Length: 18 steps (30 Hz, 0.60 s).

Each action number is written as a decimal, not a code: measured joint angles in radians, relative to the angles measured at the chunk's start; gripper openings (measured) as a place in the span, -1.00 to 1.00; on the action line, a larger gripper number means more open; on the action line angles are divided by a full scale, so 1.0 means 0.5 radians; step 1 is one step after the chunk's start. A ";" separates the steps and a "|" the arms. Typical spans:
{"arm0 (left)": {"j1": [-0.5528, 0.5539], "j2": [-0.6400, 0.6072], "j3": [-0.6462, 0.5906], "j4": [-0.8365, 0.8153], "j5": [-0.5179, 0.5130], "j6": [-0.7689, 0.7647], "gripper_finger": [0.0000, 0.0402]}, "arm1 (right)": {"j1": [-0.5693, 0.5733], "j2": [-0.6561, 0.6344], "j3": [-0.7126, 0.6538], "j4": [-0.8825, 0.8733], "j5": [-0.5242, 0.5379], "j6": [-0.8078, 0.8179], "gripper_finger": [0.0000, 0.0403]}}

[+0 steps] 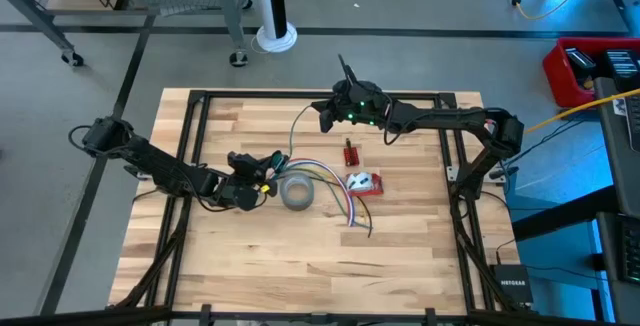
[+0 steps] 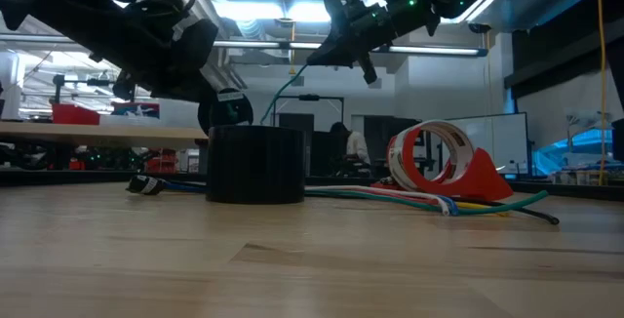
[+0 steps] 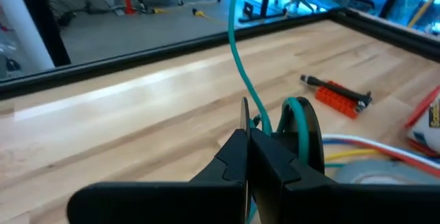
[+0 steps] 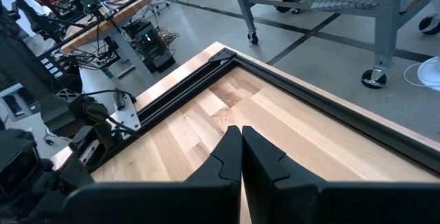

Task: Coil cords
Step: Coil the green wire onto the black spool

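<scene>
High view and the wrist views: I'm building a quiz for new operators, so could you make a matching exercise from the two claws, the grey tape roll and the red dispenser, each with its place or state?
Things:
1. left claw
2. right claw
3. grey tape roll
4. red dispenser

Places or states:
A. raised over the far part of the table, shut
B. lying flat right beside the left claw
C. shut on the rim of the green cord's spool
D. carries a white roll

Pairs: 1-C, 2-A, 3-B, 4-D
</scene>
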 joint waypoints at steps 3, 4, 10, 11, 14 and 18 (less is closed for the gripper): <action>0.006 0.000 0.000 -0.056 0.049 -0.045 -1.00 | -0.007 0.000 0.000 0.001 -0.022 0.010 -0.99; 0.014 0.000 0.000 -0.094 0.061 -0.095 -1.00 | -0.007 0.000 0.000 0.005 -0.037 0.021 -0.99; 0.103 0.003 0.000 -0.178 0.222 -0.219 -1.00 | -0.007 0.000 -0.002 0.176 -0.233 0.137 -0.99; 0.114 0.004 0.000 -0.151 0.234 -0.179 -1.00 | -0.006 0.000 -0.002 0.202 -0.251 0.153 -0.99; 0.144 0.004 0.000 -0.018 0.247 -0.015 -1.00 | -0.005 -0.001 -0.002 0.241 -0.249 0.165 -0.99; 0.206 0.004 0.001 0.098 0.255 0.159 -1.00 | -0.006 -0.001 -0.002 0.253 -0.325 0.215 -0.99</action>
